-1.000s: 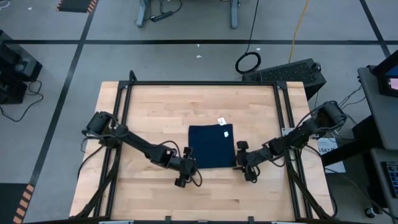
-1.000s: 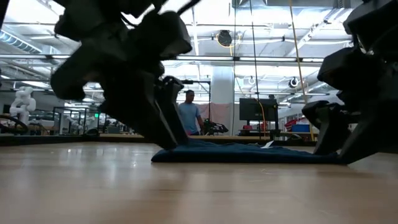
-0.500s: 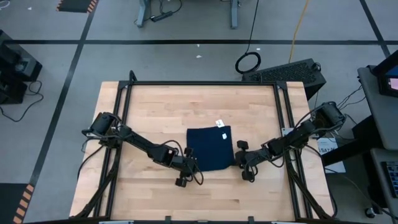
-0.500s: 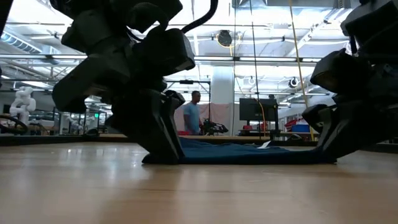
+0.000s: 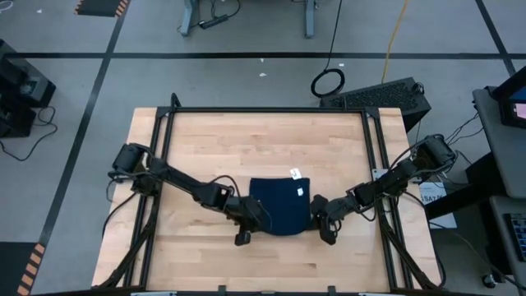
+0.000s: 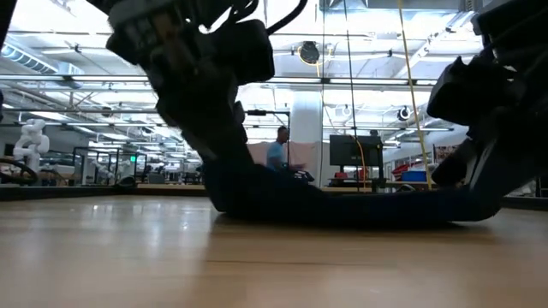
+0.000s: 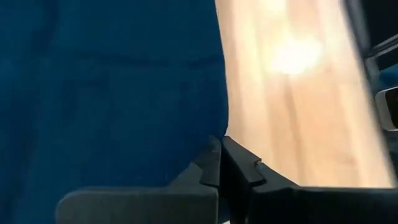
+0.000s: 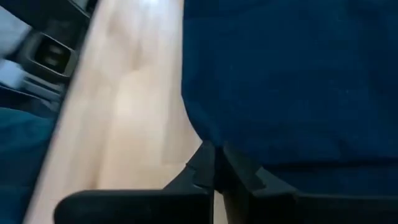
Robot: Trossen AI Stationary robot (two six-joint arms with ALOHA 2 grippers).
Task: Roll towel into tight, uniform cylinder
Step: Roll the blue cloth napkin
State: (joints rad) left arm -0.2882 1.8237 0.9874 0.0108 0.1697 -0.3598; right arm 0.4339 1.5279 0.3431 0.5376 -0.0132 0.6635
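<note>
- Towel (image 5: 279,205) lay on the near middle of the wooden table (image 5: 214,140), a dark navy cloth between the two arms, with its small white tag (image 5: 294,173) at the far edge.
- A second earlier it had lain flat and square, both claws standing open at its near corners; half a second earlier they had pressed in against those corners.
- By this moment the left gripper (image 7: 219,163) had clamped fully on the near left corner, its fingertips meeting with blue cloth pinched between them in the left wrist view.
- The right gripper (image 8: 216,163) had done the same on the near right corner, fingers drawn together on the cloth edge.
- Seen from above, the near edge no longer ran straight: it bowed outward between the two grips, and the towel's outline looked about as long from front to back as before.
- In the low view the near corners stood lifted off the wood at both grippers, while the middle sagged back to the surface.
- My reading is that the grasp was secured and the first turn was about to start; no roll had formed yet, so the task was barely begun.
- The sag between the corners suggested the edge would need even tension, or the cylinder could start loose in the middle.
</note>
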